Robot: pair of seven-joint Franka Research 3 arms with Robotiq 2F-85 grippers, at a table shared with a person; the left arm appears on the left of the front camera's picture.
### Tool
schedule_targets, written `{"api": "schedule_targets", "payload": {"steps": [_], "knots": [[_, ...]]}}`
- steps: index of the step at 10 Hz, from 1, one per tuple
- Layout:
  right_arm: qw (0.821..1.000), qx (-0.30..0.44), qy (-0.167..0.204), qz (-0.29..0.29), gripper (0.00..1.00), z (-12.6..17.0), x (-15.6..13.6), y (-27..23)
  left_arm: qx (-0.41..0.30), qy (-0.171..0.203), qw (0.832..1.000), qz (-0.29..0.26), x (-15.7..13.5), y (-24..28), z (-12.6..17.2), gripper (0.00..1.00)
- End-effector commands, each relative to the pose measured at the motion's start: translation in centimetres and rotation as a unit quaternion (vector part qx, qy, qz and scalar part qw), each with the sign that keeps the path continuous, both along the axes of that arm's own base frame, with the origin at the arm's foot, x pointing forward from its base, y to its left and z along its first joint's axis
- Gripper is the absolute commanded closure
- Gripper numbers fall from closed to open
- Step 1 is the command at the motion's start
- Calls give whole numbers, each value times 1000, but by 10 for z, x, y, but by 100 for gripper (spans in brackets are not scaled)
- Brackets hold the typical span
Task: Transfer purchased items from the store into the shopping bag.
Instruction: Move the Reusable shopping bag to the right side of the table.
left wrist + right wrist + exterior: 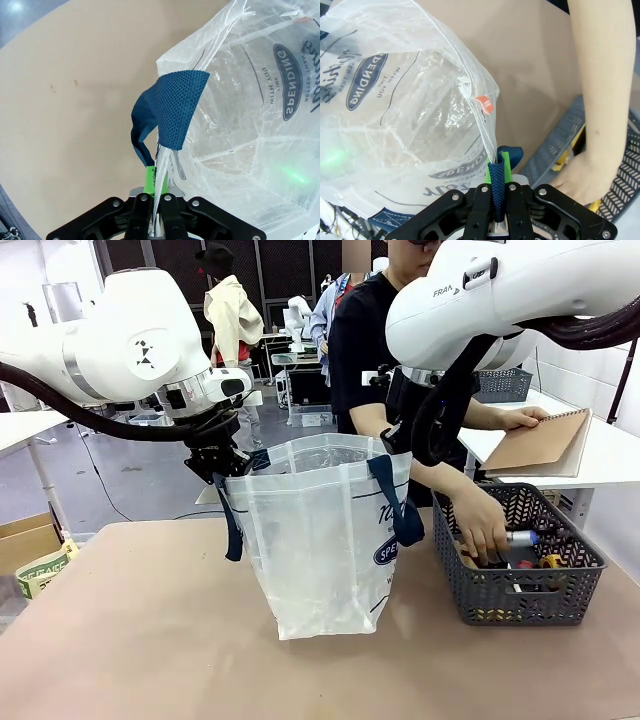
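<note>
The translucent shopping bag stands open at the table's middle, held up from both sides. My left gripper is shut on the bag's left rim beside a navy handle. My right gripper is shut on the right rim and navy strap. The dark grey basket sits to the bag's right with small yellow, red and dark items inside. A person's hand reaches into the basket. The person's other hand holds a flat tan notebook on the white table behind.
The person's forearm crosses close to my right gripper above the basket. A white table stands behind the basket. A cardboard box sits off the table's left edge. Bare tan tabletop lies in front.
</note>
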State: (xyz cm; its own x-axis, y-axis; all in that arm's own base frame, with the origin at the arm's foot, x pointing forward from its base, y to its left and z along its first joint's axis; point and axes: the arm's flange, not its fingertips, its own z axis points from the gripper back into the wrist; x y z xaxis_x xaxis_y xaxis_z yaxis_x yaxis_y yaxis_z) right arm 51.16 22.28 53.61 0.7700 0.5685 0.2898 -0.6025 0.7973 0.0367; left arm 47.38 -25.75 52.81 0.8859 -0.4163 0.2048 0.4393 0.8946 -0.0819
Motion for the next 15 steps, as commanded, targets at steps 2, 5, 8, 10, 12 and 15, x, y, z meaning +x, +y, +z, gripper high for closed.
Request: {"api": "schedule_targets", "payload": {"steps": [2,5,8,10,12,15], "knots": [[999,-9,-32,20,100,-2,-6,0,29,-48,998,0,0,-4,-10,100],[998,-25,-40,43,100,-12,-9,-3,35,-58,998,-15,-1,-3,-20,100],[997,-27,-37,54,100,-18,-11,-9,43,-67,997,-19,-2,0,-22,100],[997,-29,-38,55,100,-17,-11,-7,42,-66,997,-20,-1,1,-23,100],[997,-26,-30,60,100,-19,-11,-2,36,-57,997,-36,-4,-4,-24,100],[998,-26,-28,47,100,-10,-7,-1,34,-54,998,-24,1,-3,-17,100]]}}
